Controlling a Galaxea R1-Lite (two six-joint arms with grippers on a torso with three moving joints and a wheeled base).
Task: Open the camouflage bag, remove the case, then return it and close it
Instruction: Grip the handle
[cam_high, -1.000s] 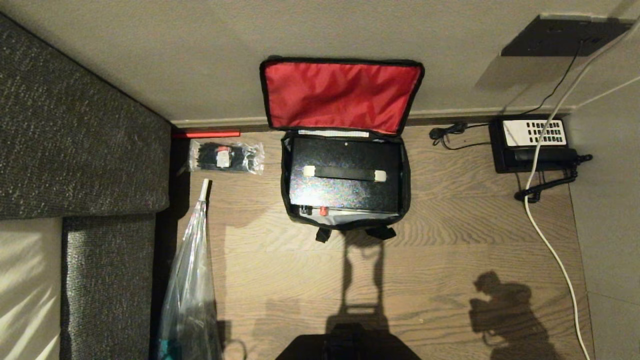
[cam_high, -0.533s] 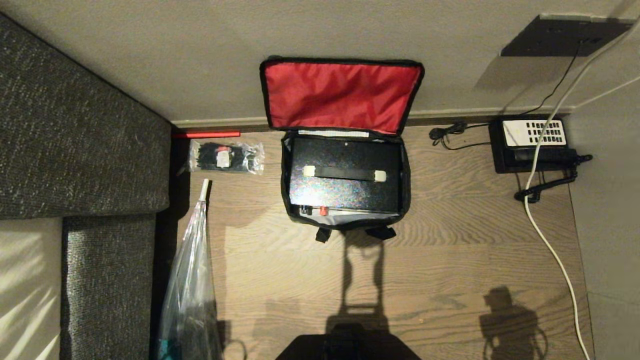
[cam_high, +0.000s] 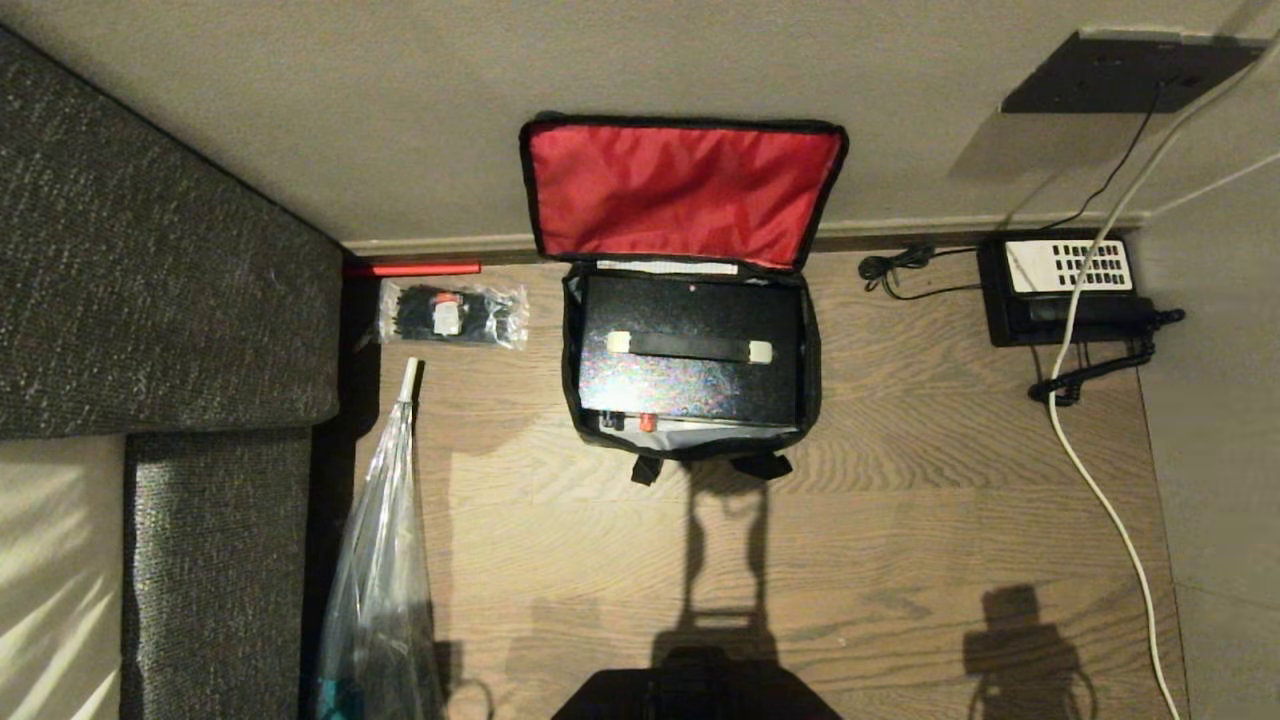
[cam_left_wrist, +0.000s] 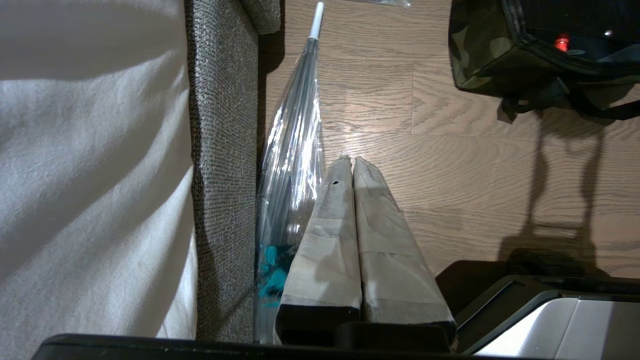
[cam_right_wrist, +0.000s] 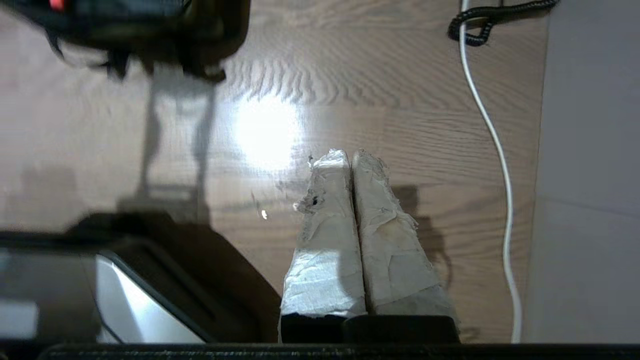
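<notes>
The bag (cam_high: 690, 440) sits open on the floor (cam_high: 900, 520) with the case (cam_high: 690, 380) inside. The left gripper (cam_left_wrist: 353, 161) and right gripper (cam_right_wrist: 349, 153) are both squeezed tight, holding nothing.

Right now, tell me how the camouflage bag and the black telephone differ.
The camouflage bag is soft fabric, standing open with its red-lined flap up against the wall; the black telephone is a hard, flat set with a white keypad. The bag holds the case; the telephone holds nothing and trails a coiled cord. The bag sits mid-floor at the skirting, the telephone in the right-hand corner. Both rest on the wooden floor.
</notes>
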